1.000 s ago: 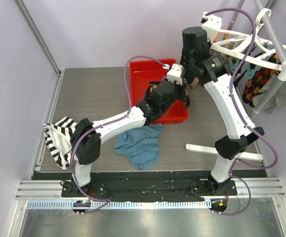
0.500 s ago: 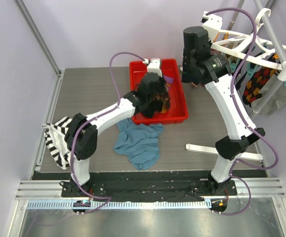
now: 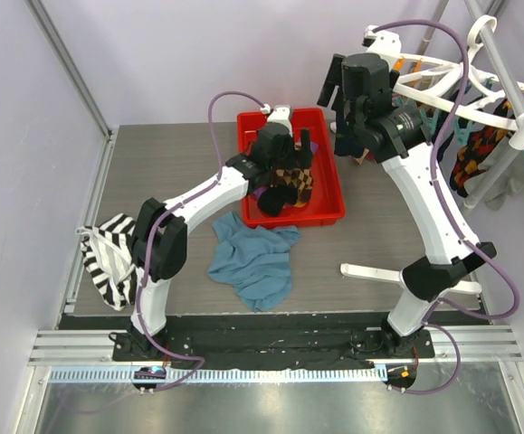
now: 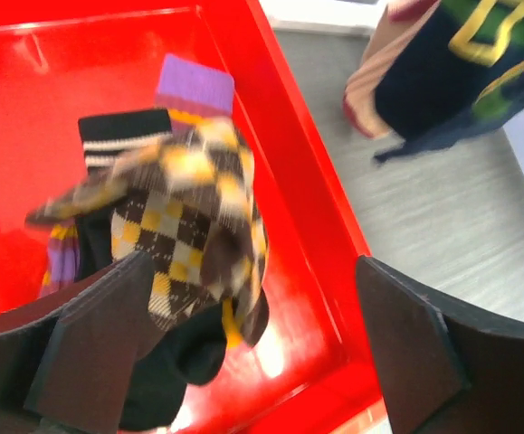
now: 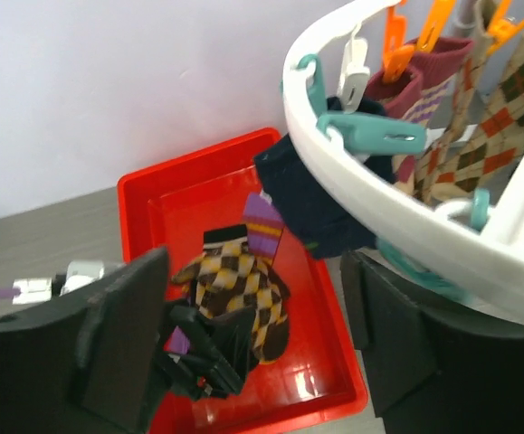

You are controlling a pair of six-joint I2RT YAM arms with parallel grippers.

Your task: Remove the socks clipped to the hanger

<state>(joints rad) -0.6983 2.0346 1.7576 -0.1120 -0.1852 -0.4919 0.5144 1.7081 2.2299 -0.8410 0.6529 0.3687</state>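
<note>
The white hanger stands at the right with teal and orange clips. Socks hang clipped from it: argyle ones and a dark navy one. A brown-yellow argyle sock lies loose in the red tray, on top of a purple-cuffed sock and a black one. My left gripper hovers open just above that pile. My right gripper is open and empty beside the hanger's left rim.
A blue cloth lies on the table in front of the tray. A black-and-white striped cloth sits at the left edge. The hanger stand's white foot and slanted metal pole are on the right. Walls close in on the left and at the back.
My left gripper carried the argyle sock from the hanger side to the tray, then opened and dropped it there. My right gripper opened and stayed beside the hanger rim.
</note>
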